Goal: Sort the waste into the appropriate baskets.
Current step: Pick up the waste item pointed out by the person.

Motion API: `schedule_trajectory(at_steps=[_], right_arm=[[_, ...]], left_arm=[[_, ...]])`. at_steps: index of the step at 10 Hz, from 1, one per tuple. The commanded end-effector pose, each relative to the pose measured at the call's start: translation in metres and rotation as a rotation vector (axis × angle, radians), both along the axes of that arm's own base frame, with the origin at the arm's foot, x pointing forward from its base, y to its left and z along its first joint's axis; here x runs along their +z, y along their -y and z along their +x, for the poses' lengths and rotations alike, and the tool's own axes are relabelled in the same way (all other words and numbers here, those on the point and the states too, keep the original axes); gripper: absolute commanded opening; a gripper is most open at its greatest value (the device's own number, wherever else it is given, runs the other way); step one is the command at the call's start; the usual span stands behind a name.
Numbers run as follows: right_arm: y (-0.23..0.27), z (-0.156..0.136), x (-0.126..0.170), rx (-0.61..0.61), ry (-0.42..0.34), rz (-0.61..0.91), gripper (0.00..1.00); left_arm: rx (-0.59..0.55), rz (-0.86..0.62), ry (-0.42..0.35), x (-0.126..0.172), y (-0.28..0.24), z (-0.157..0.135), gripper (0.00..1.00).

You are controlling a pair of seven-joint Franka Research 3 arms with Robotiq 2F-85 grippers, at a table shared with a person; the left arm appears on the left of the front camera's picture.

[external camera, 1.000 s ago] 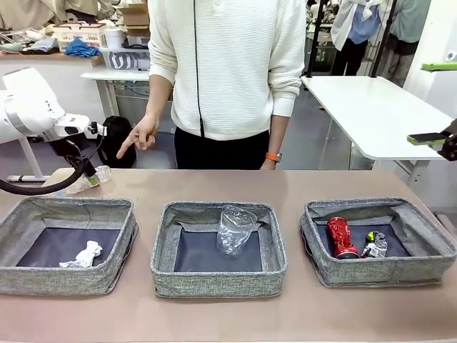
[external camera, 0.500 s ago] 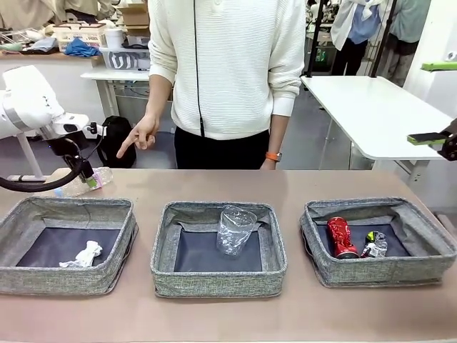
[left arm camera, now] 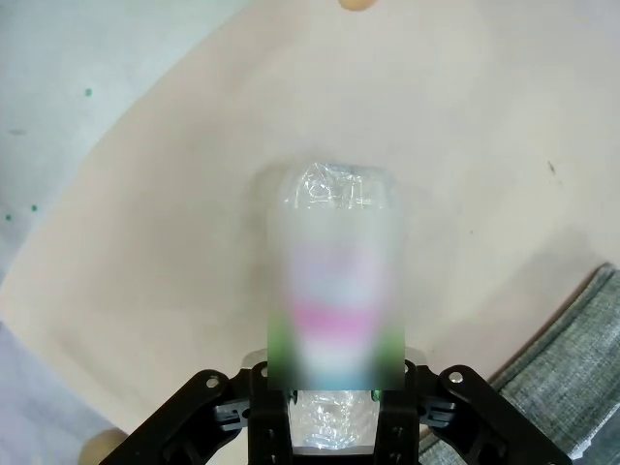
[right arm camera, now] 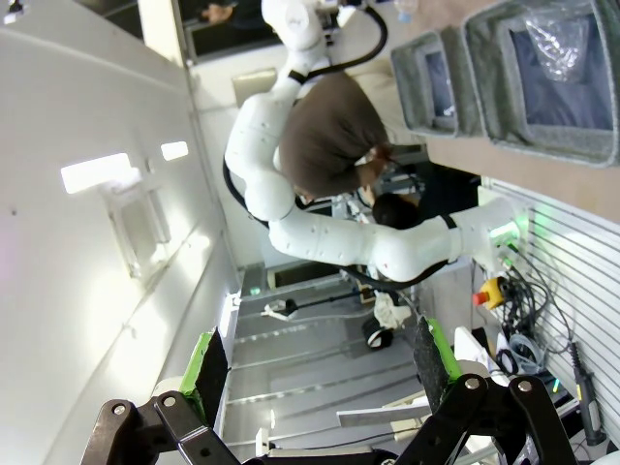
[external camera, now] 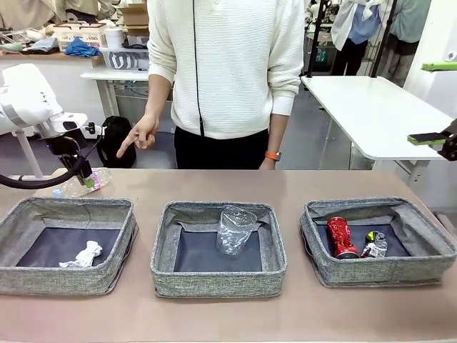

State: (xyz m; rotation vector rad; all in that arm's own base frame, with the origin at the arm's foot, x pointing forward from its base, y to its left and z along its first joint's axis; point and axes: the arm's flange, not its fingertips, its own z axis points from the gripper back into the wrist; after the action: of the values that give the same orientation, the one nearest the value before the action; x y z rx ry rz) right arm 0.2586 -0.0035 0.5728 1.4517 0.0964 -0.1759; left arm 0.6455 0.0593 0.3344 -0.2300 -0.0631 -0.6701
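Observation:
A clear plastic bottle [external camera: 84,183] lies low over the table behind the left basket [external camera: 21,214], and my left gripper [external camera: 80,177] is shut on it. In the left wrist view the bottle [left arm camera: 334,262] sticks out between the black fingers of that gripper [left arm camera: 334,426]. A white paper wad [external camera: 83,255] lies in the left basket. The middle basket [external camera: 214,282] holds a clear plastic cup. In the right basket [external camera: 385,271] lie a red can [external camera: 341,237] and a silver-black can [external camera: 373,244]. My right gripper [external camera: 420,102] hangs open at the far right, its jaws wide apart with nothing between them [right arm camera: 320,358].
A person in a white sweater stands at the far side, one hand [external camera: 138,136] pointing down toward the left end. A corner of the left basket [left arm camera: 572,387] lies close to the held bottle. A white table [external camera: 371,107] stands behind on the right.
My left gripper has closed on the bottle, which still lies low, nearly flat, near the table. The right arm has not moved.

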Motion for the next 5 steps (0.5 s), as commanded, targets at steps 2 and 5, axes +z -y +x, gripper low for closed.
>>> schedule_trajectory(at_steps=[2,5], right_arm=[[-0.002,0.001,0.006,0.000,0.016,0.023,1.00],[-0.002,0.001,0.006,0.000,0.016,0.023,1.00]], left_arm=[[0.160,-0.044,0.090,0.068,-0.013,-0.019,0.35],[0.401,-0.247,-0.061,0.200,-0.018,-0.111,0.35]])
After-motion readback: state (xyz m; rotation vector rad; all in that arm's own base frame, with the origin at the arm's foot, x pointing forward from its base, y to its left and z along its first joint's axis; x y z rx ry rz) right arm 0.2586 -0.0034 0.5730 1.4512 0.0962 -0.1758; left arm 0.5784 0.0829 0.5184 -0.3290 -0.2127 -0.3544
